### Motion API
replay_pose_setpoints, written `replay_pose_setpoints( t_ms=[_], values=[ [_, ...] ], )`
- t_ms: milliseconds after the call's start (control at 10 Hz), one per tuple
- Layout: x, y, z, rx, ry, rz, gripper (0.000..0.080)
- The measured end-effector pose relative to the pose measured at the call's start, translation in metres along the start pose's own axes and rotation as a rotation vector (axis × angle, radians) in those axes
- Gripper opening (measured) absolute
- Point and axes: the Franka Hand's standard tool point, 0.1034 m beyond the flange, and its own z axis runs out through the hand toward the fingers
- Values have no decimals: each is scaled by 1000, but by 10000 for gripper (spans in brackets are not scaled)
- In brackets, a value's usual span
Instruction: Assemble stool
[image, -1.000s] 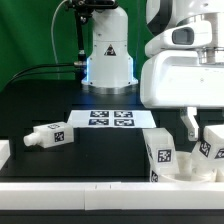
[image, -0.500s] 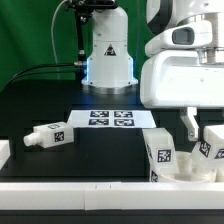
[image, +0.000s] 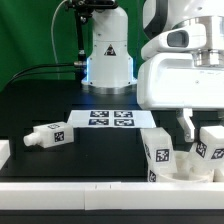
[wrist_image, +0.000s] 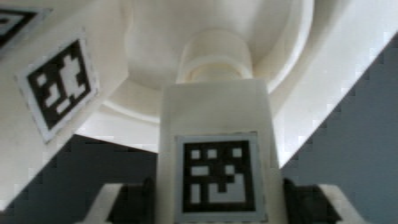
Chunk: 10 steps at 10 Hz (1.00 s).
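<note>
In the exterior view, the white Panda arm (image: 185, 70) is reaching down over the round, thick white plastic seat disc (image: 186, 177), its hand pointing down at a tilt and its black two-finger gripper (image: 192, 134) hanging just above the disc. A blocky white tagged leg (image: 160, 155) is standing upright on the disc, and a second tagged leg (image: 211, 142) is standing beside the fingers. A loose third leg (image: 48, 135) is lying well apart from the disc, toward the exterior view's left, near the marker board (image: 110, 118). In the wrist view, the gripper (wrist_image: 217, 205) is clamping narrowly on the second tagged leg (wrist_image: 217, 120), a dark finger (wrist_image: 125, 205) pressing each side and the leg's far end reaching the disc (wrist_image: 143, 100).
</note>
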Motion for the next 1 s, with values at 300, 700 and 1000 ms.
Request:
replay_pose_setpoints(
  t_ms=[300, 700, 1000],
  values=[
    [3, 0, 2, -5, 48, -4, 337],
    [8, -2, -2, 8, -65, 35, 566],
    [38, -10, -8, 18, -256, 159, 644]
  ],
)
